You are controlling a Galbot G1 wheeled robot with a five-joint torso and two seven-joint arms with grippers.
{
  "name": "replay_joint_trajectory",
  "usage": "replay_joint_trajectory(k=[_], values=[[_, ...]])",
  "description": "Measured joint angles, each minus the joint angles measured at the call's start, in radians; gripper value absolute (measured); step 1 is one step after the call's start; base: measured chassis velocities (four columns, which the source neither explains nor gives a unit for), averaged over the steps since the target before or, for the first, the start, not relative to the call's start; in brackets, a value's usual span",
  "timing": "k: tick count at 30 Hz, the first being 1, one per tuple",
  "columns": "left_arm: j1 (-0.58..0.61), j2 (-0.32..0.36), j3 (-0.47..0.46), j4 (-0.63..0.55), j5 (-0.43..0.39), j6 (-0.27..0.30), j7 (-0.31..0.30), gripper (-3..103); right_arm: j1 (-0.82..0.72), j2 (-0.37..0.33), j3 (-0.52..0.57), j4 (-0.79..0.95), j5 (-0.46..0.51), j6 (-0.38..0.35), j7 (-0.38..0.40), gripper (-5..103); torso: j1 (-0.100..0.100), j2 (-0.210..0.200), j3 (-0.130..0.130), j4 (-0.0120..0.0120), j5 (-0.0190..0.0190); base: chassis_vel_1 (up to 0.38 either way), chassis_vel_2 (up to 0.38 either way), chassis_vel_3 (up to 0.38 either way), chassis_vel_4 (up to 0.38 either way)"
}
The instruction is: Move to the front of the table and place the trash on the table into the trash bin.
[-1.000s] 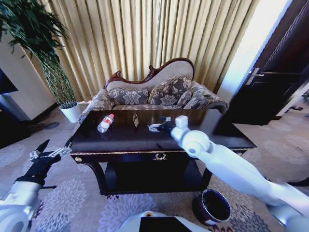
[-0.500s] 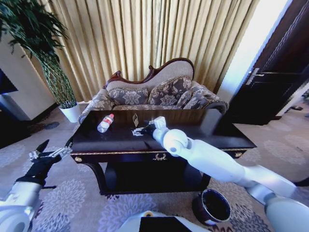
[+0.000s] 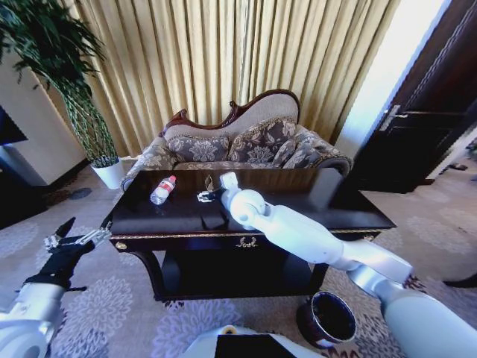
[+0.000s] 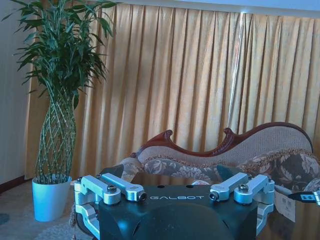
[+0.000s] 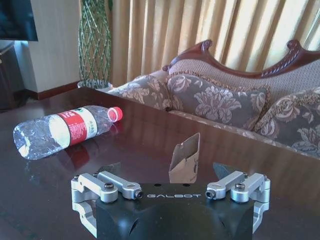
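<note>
I see the big dark table (image 3: 179, 216) in front of me, with the round trash bin (image 3: 326, 319) on the floor by its right leg. My right gripper (image 5: 167, 172) is over the tabletop, wide open with a little wrapper (image 5: 185, 157) ahead of it. The bottle (image 3: 162, 189) lies on its side nearby. My left gripper (image 3: 74, 240) waits low beside the table, open too.

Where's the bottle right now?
In the head view the bottle lies on its side on the table, toward its left end, left of the open right gripper.
</note>
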Motion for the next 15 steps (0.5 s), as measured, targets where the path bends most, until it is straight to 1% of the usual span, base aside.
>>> replay_joint_trajectory(k=[1,2,5,6,9,12,13,15], values=[[0.0,0.0,-0.001,-0.001,0.0,0.0,0.0,100,0.005,0.01,-0.002,-0.006,0.024,-0.003,0.015,100,0.0,0.0,0.0,0.0,0.0001,0.0,0.0,0.0,0.0],[0.0,0.0,-0.001,-0.001,0.0,0.0,0.0,100,0.005,0.01,-0.002,-0.006,0.024,-0.003,0.015,100,0.0,0.0,0.0,0.0,0.0001,0.0,0.0,0.0,0.0],[0.0,0.0,-0.001,-0.001,0.0,-0.001,0.0,100,0.021,0.045,-0.006,-0.035,0.101,-0.005,0.064,100,0.0,0.0,0.0,0.0001,0.0002,0.0,0.0,0.0,0.0],[0.0,0.0,-0.001,-0.001,0.0,-0.001,0.0,100,0.021,0.045,-0.006,-0.035,0.101,-0.005,0.064,100,0.0,0.0,0.0,0.0001,0.0002,0.0,0.0,0.0,0.0],[-0.001,-0.003,0.002,-0.001,0.0,-0.003,0.0,100,0.036,0.082,-0.005,-0.081,0.148,-0.003,0.108,100,0.0,0.0,0.0,0.0001,0.0001,0.0,0.0,0.0,0.0],[-0.001,-0.005,0.003,-0.001,-0.001,-0.005,0.0,100,0.041,0.1,-0.002,-0.108,0.155,0.002,0.129,100,0.0,0.0,0.0,0.0001,0.0001,0.0,0.0,0.0,0.0],[-0.001,-0.007,0.003,-0.001,-0.001,-0.006,0.0,100,0.044,0.113,0.003,-0.129,0.159,0.009,0.148,100,0.0,0.0,0.0,0.0001,0.0001,0.0,0.0,0.0,0.0],[-0.001,-0.007,0.002,-0.001,-0.002,-0.008,0.0,100,0.045,0.119,0.005,-0.137,0.162,0.012,0.155,100,0.0,0.0,0.0,0.0001,0.0001,0.0,0.0,0.0,0.0]])
